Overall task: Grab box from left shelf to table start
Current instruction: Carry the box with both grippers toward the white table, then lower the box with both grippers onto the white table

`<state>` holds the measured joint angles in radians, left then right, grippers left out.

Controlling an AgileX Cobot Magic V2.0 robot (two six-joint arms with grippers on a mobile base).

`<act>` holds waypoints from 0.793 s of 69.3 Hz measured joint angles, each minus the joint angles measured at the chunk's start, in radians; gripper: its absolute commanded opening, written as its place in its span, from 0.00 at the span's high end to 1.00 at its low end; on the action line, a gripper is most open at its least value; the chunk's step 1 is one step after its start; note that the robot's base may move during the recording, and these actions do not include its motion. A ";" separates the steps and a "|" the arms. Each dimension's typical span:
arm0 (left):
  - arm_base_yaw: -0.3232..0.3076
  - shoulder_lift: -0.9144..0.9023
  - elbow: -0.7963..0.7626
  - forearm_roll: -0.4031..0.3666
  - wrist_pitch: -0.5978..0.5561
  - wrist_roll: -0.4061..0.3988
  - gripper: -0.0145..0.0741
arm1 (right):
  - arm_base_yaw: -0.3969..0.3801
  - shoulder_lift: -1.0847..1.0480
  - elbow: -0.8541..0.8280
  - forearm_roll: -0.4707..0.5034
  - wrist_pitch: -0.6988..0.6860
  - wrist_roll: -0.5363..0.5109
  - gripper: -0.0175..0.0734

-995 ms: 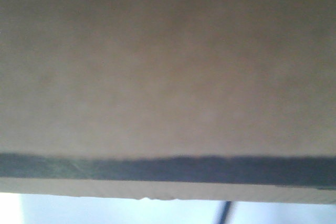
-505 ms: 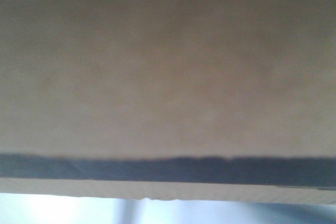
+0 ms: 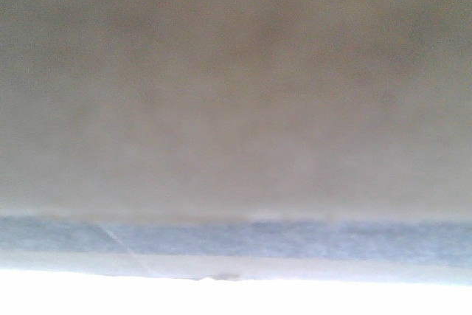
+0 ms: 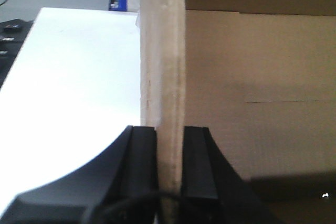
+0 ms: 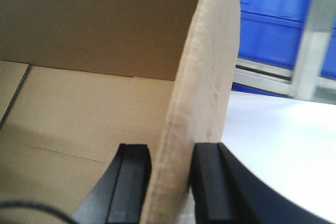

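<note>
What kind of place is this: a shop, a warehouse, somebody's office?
Probably a warehouse or a workshop test area, though little shows. There are what look like blue plastic crates behind a white table, and a large plain cardboard box.

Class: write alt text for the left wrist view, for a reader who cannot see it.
The left gripper is shut on an upright cardboard wall of the box, pinching it from both sides. The box's tan inside shows to the right, a white table to the left.

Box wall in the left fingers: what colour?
Pale tan, unprinted cardboard. The box wall shows best in the left wrist view, between the black left fingers.
</note>
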<state>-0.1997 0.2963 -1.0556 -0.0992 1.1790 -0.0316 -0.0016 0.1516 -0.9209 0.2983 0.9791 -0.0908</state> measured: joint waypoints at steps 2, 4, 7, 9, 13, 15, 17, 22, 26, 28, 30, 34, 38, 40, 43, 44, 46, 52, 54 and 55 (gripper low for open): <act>0.000 0.000 0.000 0.000 0.000 0.000 0.95 | 0.000 0.000 0.000 0.000 0.000 0.000 0.75; 0.000 0.000 0.000 0.000 0.000 0.000 0.95 | 0.000 0.000 0.000 0.000 0.000 0.000 0.75; 0.000 0.000 0.000 0.000 0.000 0.000 0.95 | 0.000 0.000 0.000 0.000 0.000 0.000 0.75; 0.000 0.000 0.000 0.000 0.000 0.000 0.95 | 0.000 0.000 0.000 0.000 0.000 0.000 0.75; 0.000 0.000 0.000 0.000 0.000 0.000 0.95 | 0.000 0.000 0.000 0.000 0.000 0.000 0.75; 0.000 0.000 0.000 0.000 0.000 0.000 0.95 | 0.000 0.000 0.000 -0.002 0.000 0.000 0.75; 0.000 0.000 0.000 -0.001 -0.002 0.000 0.95 | 0.000 0.000 0.000 -0.002 0.000 0.000 0.75; 0.000 0.000 0.009 -0.001 -0.004 0.000 0.95 | 0.000 0.000 0.000 -0.002 0.000 0.000 0.75; 0.000 0.000 0.020 -0.002 -0.005 0.000 0.95 | 0.000 0.000 0.000 -0.002 0.000 0.000 0.75; 0.000 0.000 0.029 -0.004 -0.008 0.000 0.95 | 0.000 0.000 0.000 -0.002 0.000 0.000 0.75; 0.000 0.000 0.035 -0.005 -0.008 0.000 0.95 | 0.000 0.000 0.000 -0.004 0.000 0.000 0.75; 0.000 0.000 0.056 -0.010 -0.010 -0.002 0.95 | 0.000 0.000 0.000 -0.008 0.000 0.000 0.75; 0.000 0.000 0.076 -0.014 -0.022 -0.003 0.95 | 0.000 0.000 0.000 -0.011 0.000 0.000 0.75; 0.000 0.000 0.086 -0.017 -0.028 -0.003 0.95 | 0.000 0.000 0.000 -0.013 0.000 -0.002 0.75; 0.000 0.000 0.103 -0.019 -0.040 -0.004 0.95 | 0.000 0.000 0.000 -0.016 0.000 -0.002 0.75; 0.000 0.000 0.109 -0.022 -0.040 -0.004 0.95 | 0.000 0.000 0.000 -0.016 0.000 -0.002 0.75; 0.000 0.000 0.121 -0.025 -0.048 -0.006 0.95 | 0.000 0.000 0.000 -0.020 0.000 -0.002 0.75; 0.000 0.000 0.157 -0.034 -0.067 -0.006 0.95 | 0.000 0.000 0.000 -0.024 -0.002 -0.004 0.75; 0.000 0.000 0.169 -0.034 -0.074 -0.006 0.95 | 0.000 0.000 0.000 -0.024 -0.002 -0.004 0.75; 0.000 0.000 0.175 -0.036 -0.076 -0.006 0.95 | 0.000 0.000 0.000 -0.024 -0.002 -0.004 0.75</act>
<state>-0.1997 0.2963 -0.8805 -0.1356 1.1033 -0.0379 -0.0016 0.1516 -0.9209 0.2741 0.9769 -0.0946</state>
